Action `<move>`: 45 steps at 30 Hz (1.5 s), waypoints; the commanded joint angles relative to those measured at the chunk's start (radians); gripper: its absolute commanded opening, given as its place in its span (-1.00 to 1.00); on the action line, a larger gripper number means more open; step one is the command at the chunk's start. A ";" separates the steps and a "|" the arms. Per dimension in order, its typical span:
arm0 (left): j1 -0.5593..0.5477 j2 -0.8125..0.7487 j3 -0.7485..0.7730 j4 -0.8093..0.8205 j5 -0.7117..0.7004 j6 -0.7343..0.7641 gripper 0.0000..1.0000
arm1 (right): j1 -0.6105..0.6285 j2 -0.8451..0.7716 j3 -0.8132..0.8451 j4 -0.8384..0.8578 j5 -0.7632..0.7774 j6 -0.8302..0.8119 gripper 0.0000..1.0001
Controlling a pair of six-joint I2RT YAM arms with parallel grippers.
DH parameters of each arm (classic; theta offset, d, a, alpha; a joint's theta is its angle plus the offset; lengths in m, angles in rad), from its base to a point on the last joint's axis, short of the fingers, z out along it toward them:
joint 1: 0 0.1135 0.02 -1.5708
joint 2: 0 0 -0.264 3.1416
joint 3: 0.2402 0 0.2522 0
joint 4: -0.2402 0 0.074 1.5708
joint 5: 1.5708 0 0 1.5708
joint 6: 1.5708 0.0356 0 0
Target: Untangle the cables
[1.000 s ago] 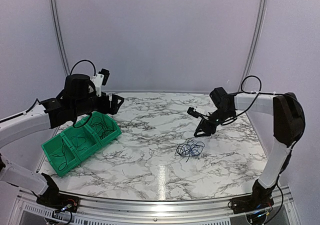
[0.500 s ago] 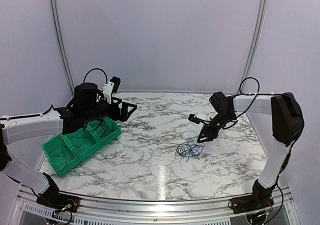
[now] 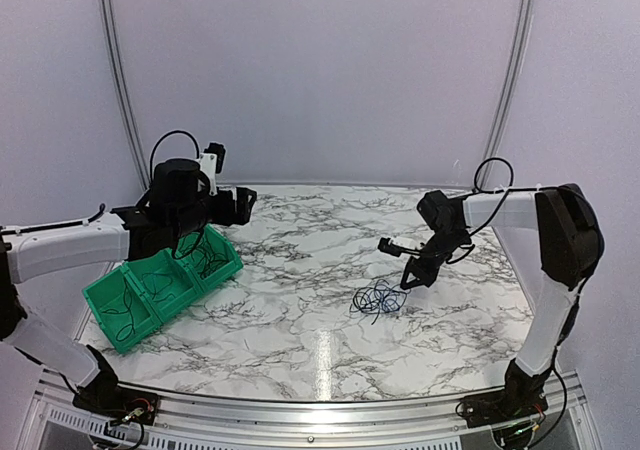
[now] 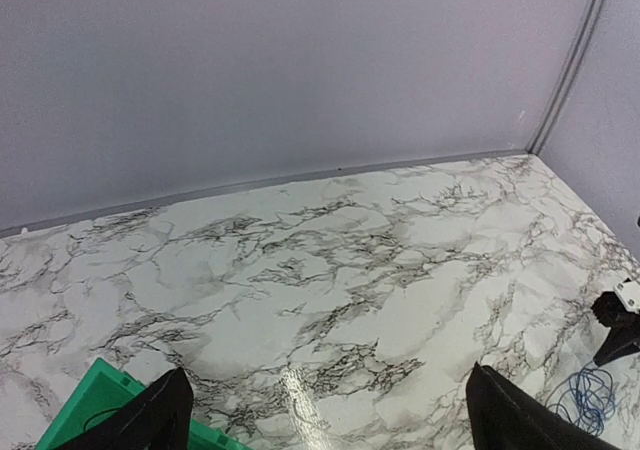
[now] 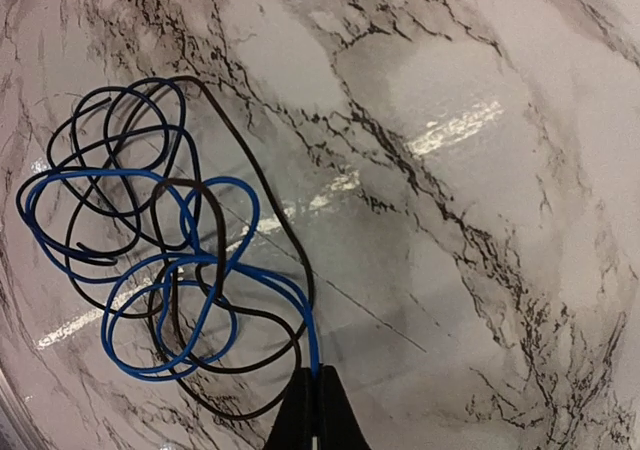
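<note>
Right wrist view: my right gripper (image 5: pixel 315 412), lower than a second before, had pinched shut on the cables (image 5: pixel 160 260); my left gripper (image 3: pixel 238 206) stood wide open.

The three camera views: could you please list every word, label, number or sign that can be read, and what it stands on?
None can be read in any view.
The green bin, the cables and the marble table carry no print.
The small parts at the left arm's base are too small to tell.
</note>
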 commanded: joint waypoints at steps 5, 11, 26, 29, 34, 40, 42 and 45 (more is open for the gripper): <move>-0.121 -0.029 0.003 0.169 -0.039 0.147 0.98 | -0.006 -0.160 0.021 -0.060 -0.124 -0.019 -1.00; -0.304 0.141 0.073 0.228 -0.130 0.128 0.98 | 0.001 -0.215 0.056 -0.100 -0.249 0.002 -1.00; -0.468 0.564 0.240 0.567 -0.231 -0.133 0.32 | 0.014 -0.190 0.123 -0.033 -0.278 0.113 -1.00; -0.468 0.599 0.255 0.622 -0.157 -0.105 0.58 | 0.014 -0.187 0.115 0.001 -0.253 0.134 -1.00; -0.468 0.687 0.323 0.643 -0.043 -0.097 0.59 | 0.014 -0.176 0.105 0.033 -0.255 0.154 -1.00; -0.458 0.795 0.398 0.644 -0.066 -0.221 0.24 | 0.017 -0.180 0.119 0.016 -0.288 0.150 -1.00; -0.452 0.821 0.415 0.645 -0.076 -0.243 0.15 | 0.017 -0.192 0.112 0.017 -0.302 0.151 -1.00; -0.444 0.843 0.424 0.647 -0.101 -0.256 0.00 | 0.017 -0.208 0.095 0.023 -0.310 0.149 -1.00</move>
